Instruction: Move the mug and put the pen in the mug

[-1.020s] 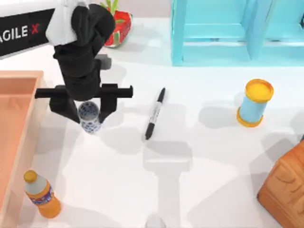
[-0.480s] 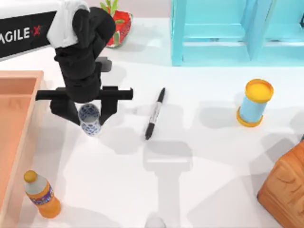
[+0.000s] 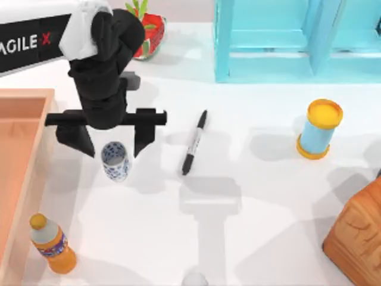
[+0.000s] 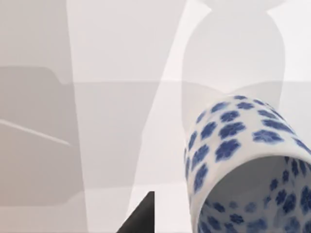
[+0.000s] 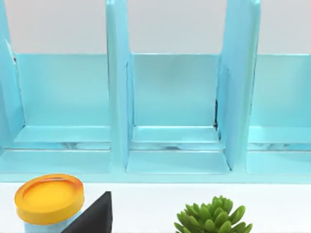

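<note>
The white table (image 3: 238, 238) is carrying everything, and the mug (image 3: 115, 161) serves as the landmark here. Well to the right of the mug and up toward the far edge, a turquoise shelf unit (image 3: 286, 42) is standing with its open bays facing the table. To the mug's left, a shallow orange-brown tray (image 3: 18, 155) is lying along the table's edge; far to its right, a carved wooden box (image 3: 357, 232) is poking in at the corner.

Directly above the mug, the left arm is hanging with its left gripper (image 3: 111, 143) spread wide — the two black fingers are standing to either side of the mug and clear of it, holding nothing. That reads as a release: the mug is sitting upright on the table by itself, mouth open to the top, likely so the pen can drop in from above. The left wrist view is looking down past the blue-flowered rim (image 4: 252, 165).

Beyond the mug, a potted plant (image 3: 146, 30) is sitting near the arm. Far to its right, a light-blue cylinder with yellow ends (image 3: 319, 128) is standing; below and left of it, an orange bottle (image 3: 52, 244).

The pen (image 3: 194, 143) is lying flat just to the mug's right, apart from it, untouched — my guess is it is next.

The right gripper's finger state I cannot tell.
</note>
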